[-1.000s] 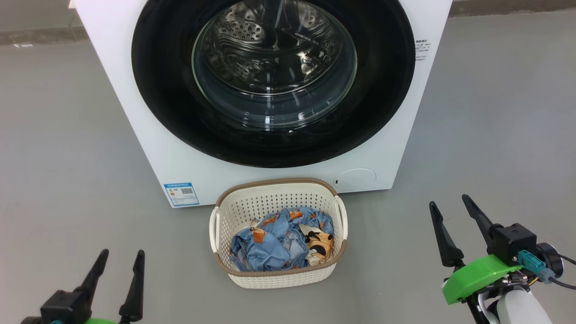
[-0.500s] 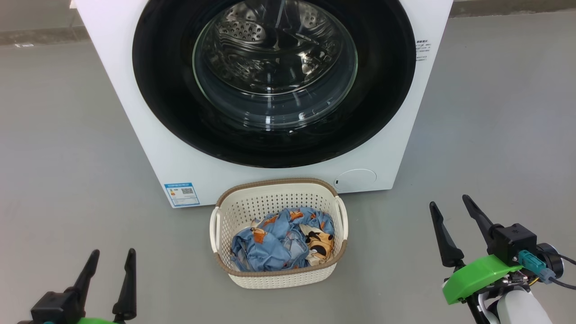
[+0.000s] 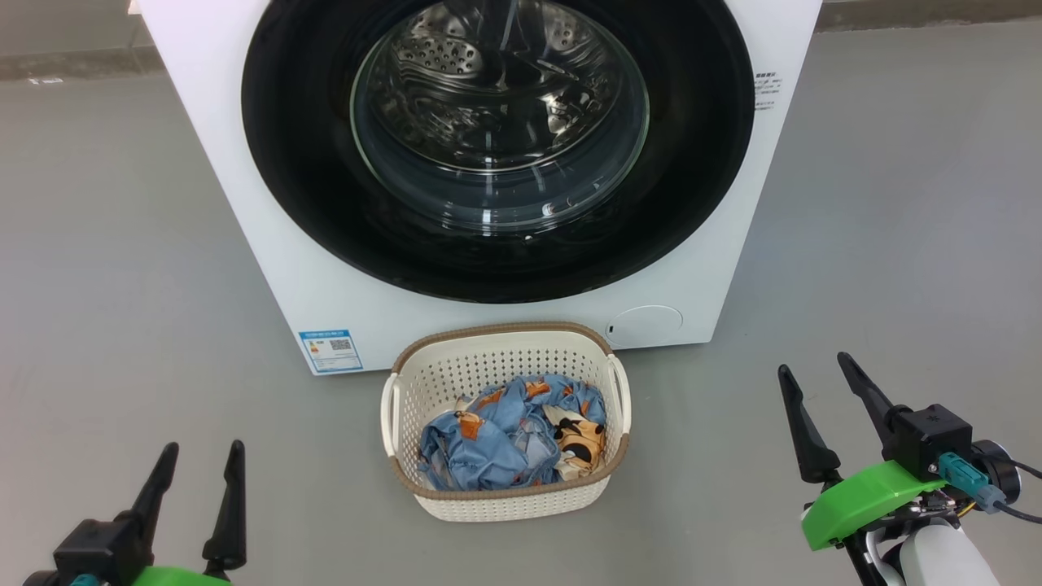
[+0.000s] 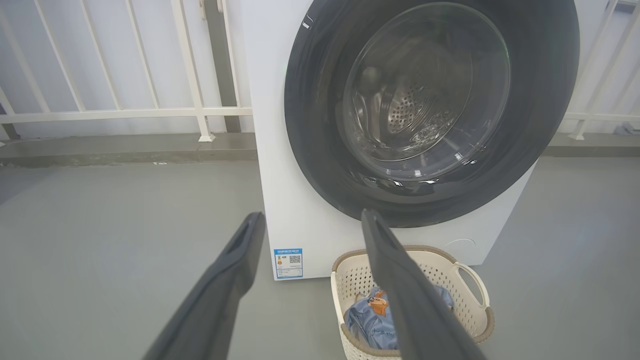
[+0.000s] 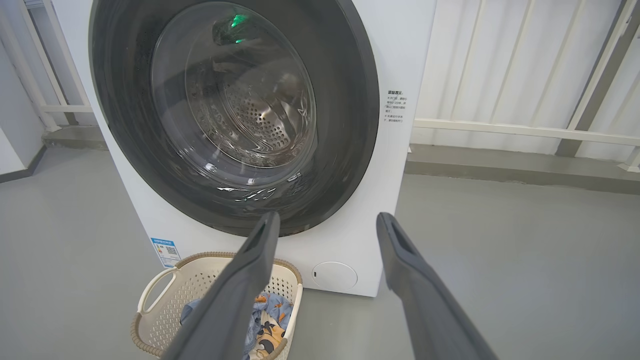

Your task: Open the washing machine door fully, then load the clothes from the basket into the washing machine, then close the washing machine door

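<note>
The washing machine door sits shut and flush against the front of the washing machine, so opening it is the step in hand. The left jaws hover low at our left and the right jaws low at our right. Both pairs are spread apart and hold nothing, well clear of the machine and to either side of the basket. We judge the door to be stiff and fairly heavy for its size. Its wide black rim is glossy and likely slippery, and the bulging glass gives nothing to pinch and should not be knocked. We cannot make out a handle or recess in these views, nor which side carries the hinge. The hold will probably have to be a fingertip hooked behind the outer edge of the rim, pulling along the door's arc, not straight out. The clothes lie crumpled in the bottom of the basket, which stands on the floor just in front of the machine and below the door. The fabric looks soft, light and limp. A pinch on a raised fold near the middle of the bundle should lift most of it, though loose ends may trail and catch. The basket itself looks light enough to slide or ride up with the cloth.
</note>
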